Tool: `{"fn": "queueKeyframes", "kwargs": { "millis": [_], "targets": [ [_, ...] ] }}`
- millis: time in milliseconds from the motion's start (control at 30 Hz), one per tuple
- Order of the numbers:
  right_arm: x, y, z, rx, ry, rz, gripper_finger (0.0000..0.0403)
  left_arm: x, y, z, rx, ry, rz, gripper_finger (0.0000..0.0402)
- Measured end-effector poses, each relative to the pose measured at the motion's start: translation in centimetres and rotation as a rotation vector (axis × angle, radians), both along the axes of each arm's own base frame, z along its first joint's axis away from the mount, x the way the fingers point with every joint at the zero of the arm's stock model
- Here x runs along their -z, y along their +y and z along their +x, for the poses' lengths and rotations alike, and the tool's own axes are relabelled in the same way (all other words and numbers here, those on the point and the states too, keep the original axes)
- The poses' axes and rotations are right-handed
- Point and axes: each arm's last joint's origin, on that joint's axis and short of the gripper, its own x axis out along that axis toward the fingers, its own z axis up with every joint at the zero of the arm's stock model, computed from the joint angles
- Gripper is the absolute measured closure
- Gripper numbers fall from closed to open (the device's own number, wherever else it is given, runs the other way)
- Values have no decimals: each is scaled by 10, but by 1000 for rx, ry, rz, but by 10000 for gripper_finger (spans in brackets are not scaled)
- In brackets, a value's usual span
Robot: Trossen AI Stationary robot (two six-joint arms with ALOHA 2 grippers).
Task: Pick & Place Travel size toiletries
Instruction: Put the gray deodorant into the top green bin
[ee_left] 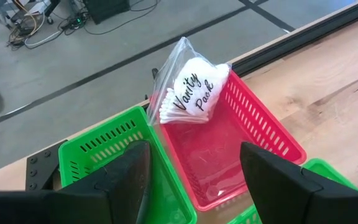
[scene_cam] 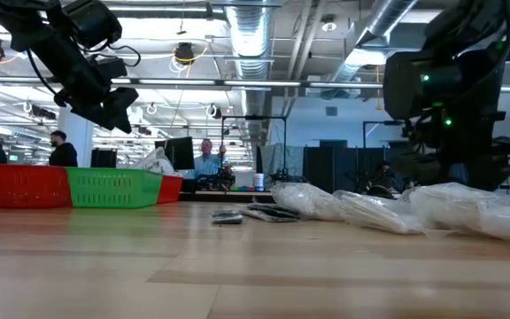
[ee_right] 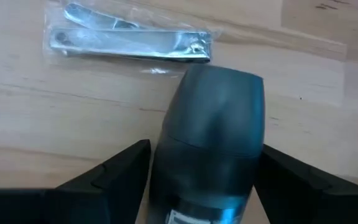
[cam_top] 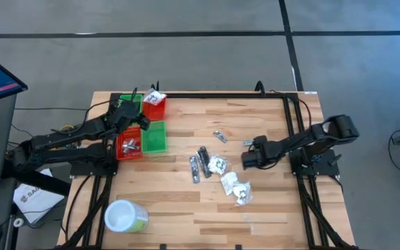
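1. Done so far: you have a "Vanity Pack" bag (ee_left: pixel 191 93) propped in the far red bin (cam_top: pixel 154 105), and a couple of small items sit in the near red bin (cam_top: pixel 128 146). The green bin (cam_top: pixel 154 137) beside it looks empty.
2. Left: most toiletries remain loose mid-bench: slim silver tubes (cam_top: pixel 198 164), white crinkly packets (cam_top: pixel 236 186), one small wrapped piece (cam_top: pixel 219 137) farther back.
3. Your right claw (ee_right: pixel 204 168), fingers apart, straddles a dark grey mini bottle (ee_right: pixel 213 124) on the bench; no squeeze on it that I can see. A clear-wrapped metal tool (ee_right: pixel 129 38) lies just beyond it.
4. Your left claw (ee_left: pixel 191 174) hangs over the bins, fingers apart, empty.
5. Bench (cam_top: pixel 269 208): pale wood planks, black rail around the edge; white-lidded green tub (cam_top: pixel 125 217) at near left corner.
6. Room: grey floor with dark lines, open workshop with people far behind.
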Motion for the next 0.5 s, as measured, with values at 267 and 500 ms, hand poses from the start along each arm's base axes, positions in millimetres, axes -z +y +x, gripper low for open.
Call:
{"fn": "queueKeyframes", "kwargs": {
  "millis": [267,500],
  "targets": [
    [5,2,3,-31,56,-20,143,0,0,0,0,-4,2,156],
    [5,2,3,-32,50,-11,149,-1,0,0,0,-6,3,156]
  ]
}}
